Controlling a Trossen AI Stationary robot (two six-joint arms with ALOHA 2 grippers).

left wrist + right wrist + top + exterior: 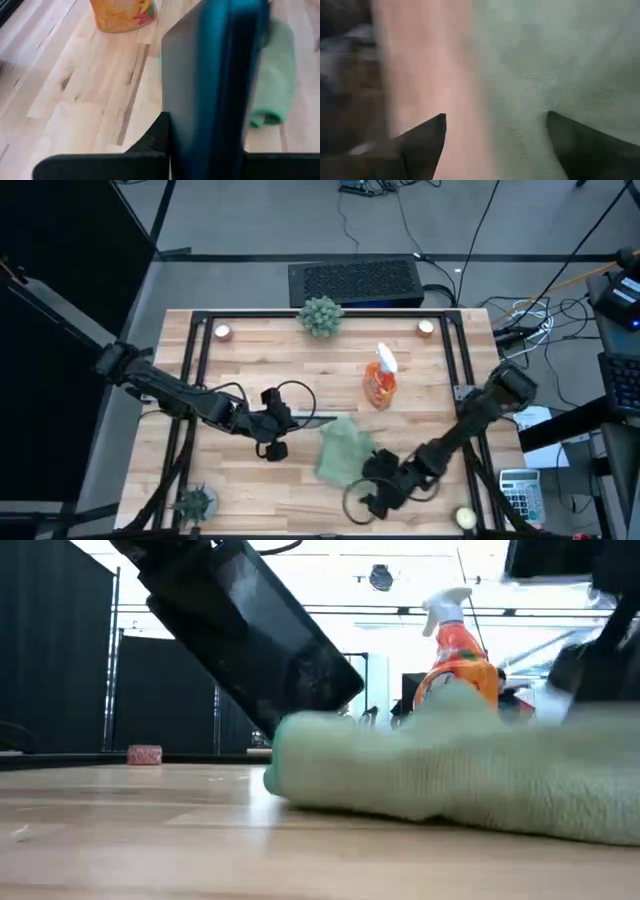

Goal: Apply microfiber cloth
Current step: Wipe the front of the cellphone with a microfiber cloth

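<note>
Hovering with my right claw (492,125) spread apart over the cloth (343,450) lying limp on the surface just below, I judge it light, soft and floppy, best pinched at a bunched edge, while my left claw (283,418) clamps the tablet (262,635).

The left pincer (296,417) reaches toward the surface's middle, clamped tight, while the right pincer (368,470) hovers low, fingers spread.
</note>
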